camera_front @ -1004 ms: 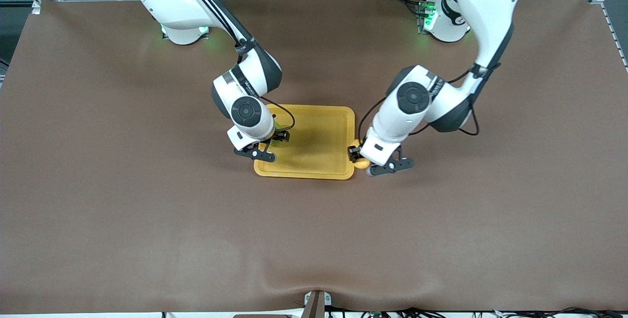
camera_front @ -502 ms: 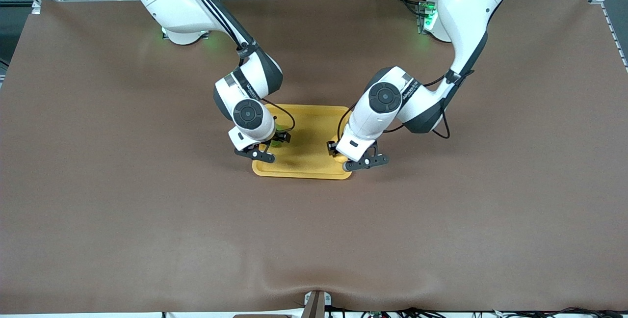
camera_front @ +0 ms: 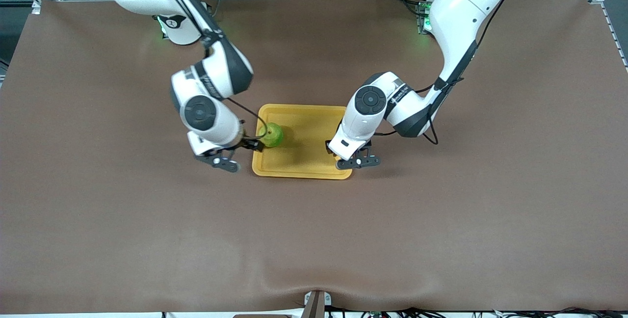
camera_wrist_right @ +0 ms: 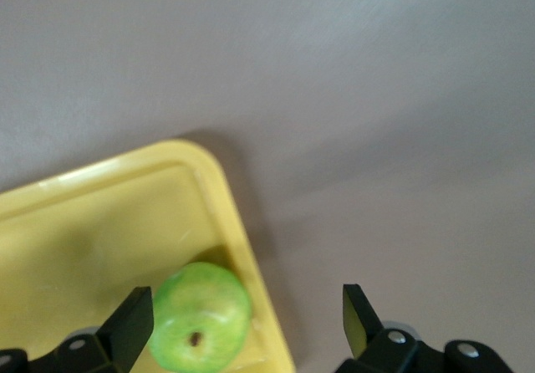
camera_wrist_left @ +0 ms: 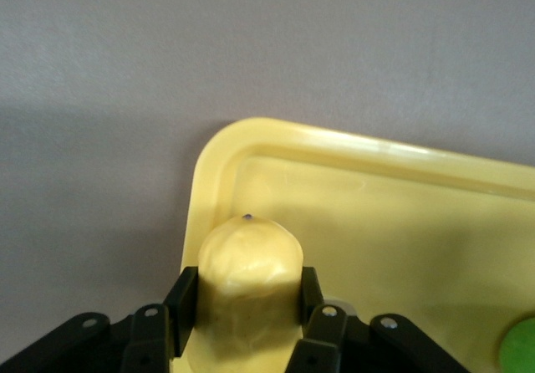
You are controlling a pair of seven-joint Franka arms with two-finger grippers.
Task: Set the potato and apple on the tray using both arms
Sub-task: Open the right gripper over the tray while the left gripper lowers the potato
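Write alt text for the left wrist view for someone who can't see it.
The left gripper is shut on the potato, holding it over a corner of the yellow tray. Brown table fills the rest of the view, and a sliver of the green apple shows at the frame's edge.

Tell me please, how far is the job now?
Done: the apple lies on the tray, released by the open right gripper. In hand: the left gripper holds the potato over the tray's corner. Left: set the potato down and let go.
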